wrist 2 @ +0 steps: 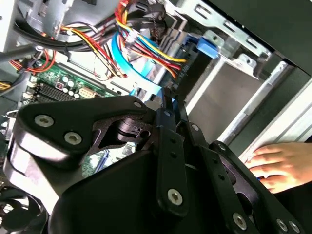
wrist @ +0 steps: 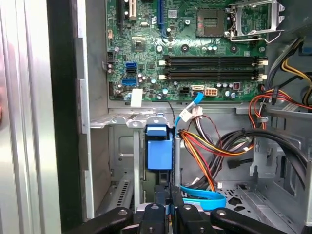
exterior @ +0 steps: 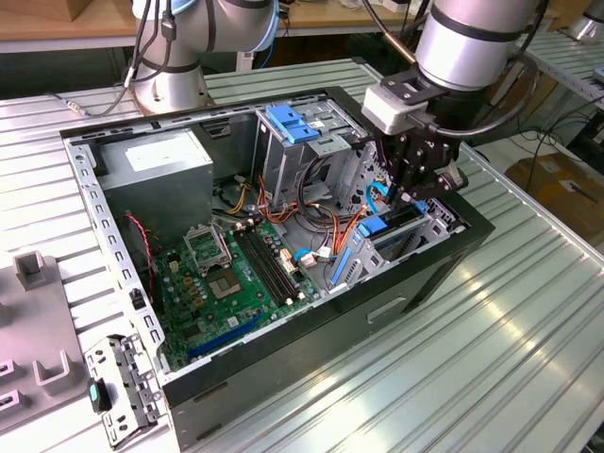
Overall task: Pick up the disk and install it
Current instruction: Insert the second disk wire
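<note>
Over the drive bay (exterior: 401, 236), the pincer (wrist: 168, 207) grips the disk's (wrist: 159, 151) blue-railed edge.

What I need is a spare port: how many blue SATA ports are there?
2, in the first wrist view: one blue SATA port and a second beside it, on the motherboard; cables may hide more.

Hand (wrist 2: 280, 165) cut off at edge
</note>
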`<move>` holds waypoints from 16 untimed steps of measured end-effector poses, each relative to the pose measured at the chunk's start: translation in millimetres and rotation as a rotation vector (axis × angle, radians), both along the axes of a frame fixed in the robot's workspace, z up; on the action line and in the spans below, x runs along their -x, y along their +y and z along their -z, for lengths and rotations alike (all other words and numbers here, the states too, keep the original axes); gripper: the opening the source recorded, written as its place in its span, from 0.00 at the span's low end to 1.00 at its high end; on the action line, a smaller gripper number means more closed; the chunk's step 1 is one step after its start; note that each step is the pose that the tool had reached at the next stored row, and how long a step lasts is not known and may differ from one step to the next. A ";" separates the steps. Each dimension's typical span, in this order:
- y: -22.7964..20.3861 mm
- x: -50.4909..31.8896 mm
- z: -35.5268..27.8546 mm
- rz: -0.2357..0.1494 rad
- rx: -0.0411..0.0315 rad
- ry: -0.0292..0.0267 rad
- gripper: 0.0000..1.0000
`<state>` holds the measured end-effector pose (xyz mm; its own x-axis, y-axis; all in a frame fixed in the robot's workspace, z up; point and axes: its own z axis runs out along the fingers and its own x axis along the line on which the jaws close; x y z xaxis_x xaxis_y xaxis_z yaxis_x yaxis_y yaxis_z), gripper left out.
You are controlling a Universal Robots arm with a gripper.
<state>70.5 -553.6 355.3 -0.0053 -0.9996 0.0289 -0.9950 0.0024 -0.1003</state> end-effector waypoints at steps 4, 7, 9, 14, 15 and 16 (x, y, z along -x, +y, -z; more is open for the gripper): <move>-0.5 -0.8 0.4 0.000 -0.0002 0.0026 0.16; -0.5 -1.7 0.6 0.000 -0.0002 0.0053 0.16; 0.0 -3.3 1.2 0.000 -0.0001 0.0121 0.16; 1.9 -7.2 2.3 0.000 -0.0001 0.0314 0.16; 2.2 -7.8 2.5 0.000 -0.0002 0.0342 0.16; 2.6 -8.5 2.8 0.000 -0.0003 0.0369 0.16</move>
<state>79.0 -551.0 352.5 -0.0043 -0.9996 0.0288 -0.9980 0.0024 -0.0635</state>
